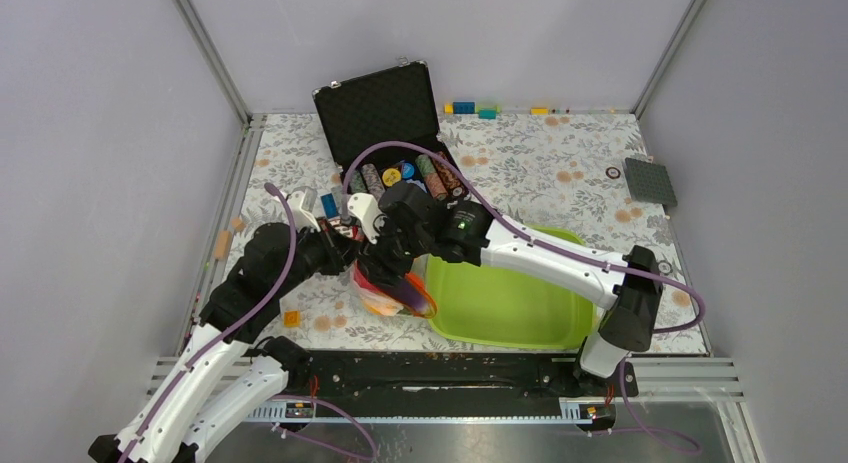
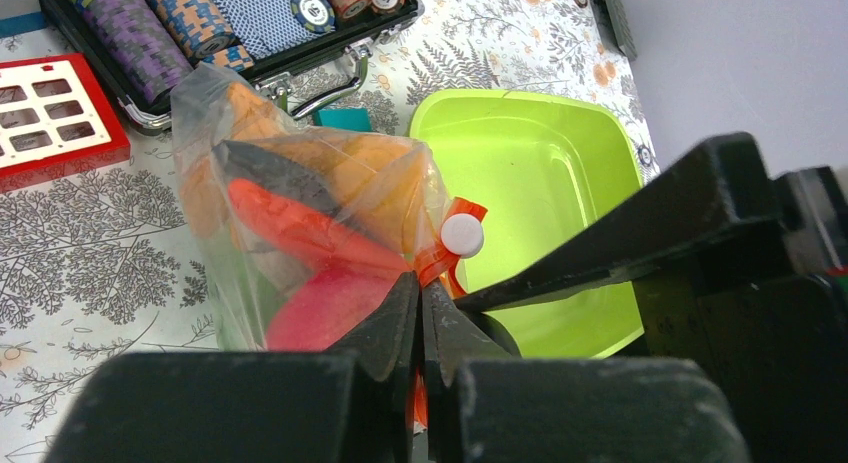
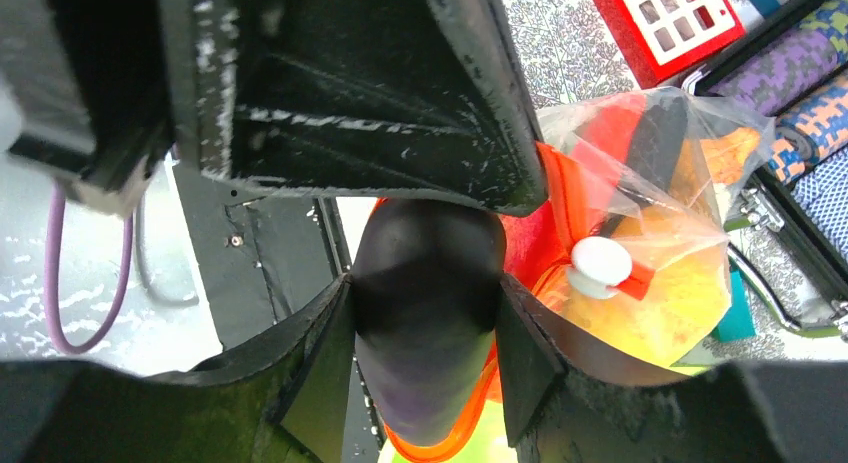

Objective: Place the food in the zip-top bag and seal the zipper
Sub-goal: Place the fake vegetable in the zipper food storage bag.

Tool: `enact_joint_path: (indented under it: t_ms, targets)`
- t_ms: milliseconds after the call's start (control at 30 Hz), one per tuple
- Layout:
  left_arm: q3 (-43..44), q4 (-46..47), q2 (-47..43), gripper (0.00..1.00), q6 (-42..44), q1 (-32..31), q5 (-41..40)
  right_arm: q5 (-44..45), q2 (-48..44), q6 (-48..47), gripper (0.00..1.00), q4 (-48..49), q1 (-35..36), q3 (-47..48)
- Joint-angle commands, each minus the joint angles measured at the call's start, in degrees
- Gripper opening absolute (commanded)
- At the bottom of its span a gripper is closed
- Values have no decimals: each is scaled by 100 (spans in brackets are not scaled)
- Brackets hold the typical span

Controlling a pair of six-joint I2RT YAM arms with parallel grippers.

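Observation:
The clear zip-top bag (image 2: pixel 300 213) stands left of the lime-green tray (image 2: pixel 530 173). It holds several foods: an orange carrot (image 2: pixel 300 228), a red apple (image 2: pixel 315 318) and a yellow pepper (image 3: pixel 670 303). My left gripper (image 2: pixel 420 288) is shut on the orange-red zipper (image 2: pixel 440 258) just below the white slider (image 2: pixel 462 235). My right gripper (image 3: pixel 425 303) is shut on the dark purple eggplant (image 3: pixel 430 343), whose end sits inside the open loop of the zipper (image 3: pixel 470 428). In the top view both grippers meet over the bag (image 1: pixel 385 288).
An open black case of poker chips (image 1: pixel 390 133) lies just behind the bag, with a red-and-white card (image 2: pixel 55 113) beside it. A grey baseplate (image 1: pixel 650 181) sits far right. Toy bricks (image 1: pixel 475 108) line the back wall, and an orange brick (image 1: pixel 291 318) lies near the left arm.

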Motion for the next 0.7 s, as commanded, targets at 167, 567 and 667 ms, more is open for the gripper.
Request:
enact_joint_path:
  t_ms: [167, 567, 667]
  targets:
    - [209, 1252, -469, 0, -19, 22, 592, 1732, 431, 1416, 0, -1157, -330, 79]
    - [-193, 1785, -378, 0, -513, 23, 961, 2164, -219, 3059, 33, 1175, -354, -893]
    - [-246, 1733, -350, 0, -581, 26, 847, 2316, -396, 3059, 39, 1786, -324, -1198]
